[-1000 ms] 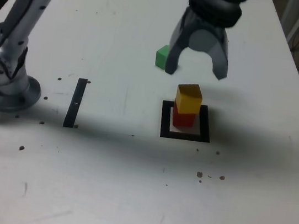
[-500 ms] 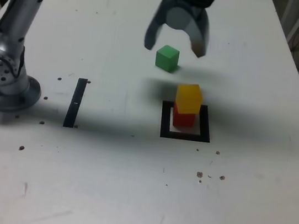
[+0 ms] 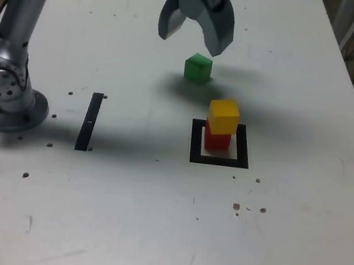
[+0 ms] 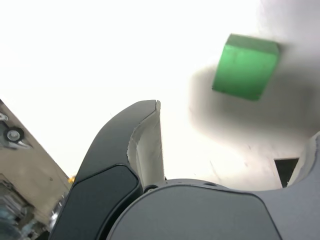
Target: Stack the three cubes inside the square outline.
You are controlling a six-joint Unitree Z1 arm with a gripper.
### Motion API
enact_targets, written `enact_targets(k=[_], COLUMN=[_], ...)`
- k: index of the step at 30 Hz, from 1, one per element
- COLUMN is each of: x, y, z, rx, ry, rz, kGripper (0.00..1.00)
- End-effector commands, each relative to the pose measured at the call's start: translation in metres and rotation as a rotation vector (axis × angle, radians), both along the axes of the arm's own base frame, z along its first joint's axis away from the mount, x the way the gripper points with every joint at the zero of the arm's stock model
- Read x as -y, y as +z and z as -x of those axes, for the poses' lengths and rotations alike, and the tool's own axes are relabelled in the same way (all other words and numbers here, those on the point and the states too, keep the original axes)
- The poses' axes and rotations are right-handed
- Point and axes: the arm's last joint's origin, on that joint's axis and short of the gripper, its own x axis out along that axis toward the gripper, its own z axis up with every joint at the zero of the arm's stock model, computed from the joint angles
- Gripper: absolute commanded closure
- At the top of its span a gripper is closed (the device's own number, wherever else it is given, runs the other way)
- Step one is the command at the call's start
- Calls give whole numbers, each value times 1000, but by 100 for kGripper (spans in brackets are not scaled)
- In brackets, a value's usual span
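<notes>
i've swung the gripper [image 3: 194, 35] off the yellow block [image 3: 223, 115] and red block [image 3: 217, 140] stacked in the square outline [image 3: 194, 143] toward the green block [image 3: 198, 67] alone on the tabletop [image 3: 121, 204], fingers apart and empty, so next i lower astride it and close.

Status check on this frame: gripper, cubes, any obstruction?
Gripper open, empty, above green cube. Yellow cube on red cube inside square outline. Green sits outside it. Nothing in the way.
</notes>
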Motion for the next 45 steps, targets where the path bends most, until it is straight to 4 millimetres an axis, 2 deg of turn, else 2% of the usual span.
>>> enact_targets(k=[1, 15, 23, 28, 35, 45], x=[-4, -24, -29, -31, -32, -32], y=[-3, -44, -63, -69, -76, -77], z=[1, -15, -26, -31, -34, -35], rx=[1, -34, -57, -61, -72, -70], ry=[-14, -33, -27, -7, 5, 7], rz=[5, 36, 50, 50, 41, 46], kGripper=[1, 2, 8, 22, 53, 64])
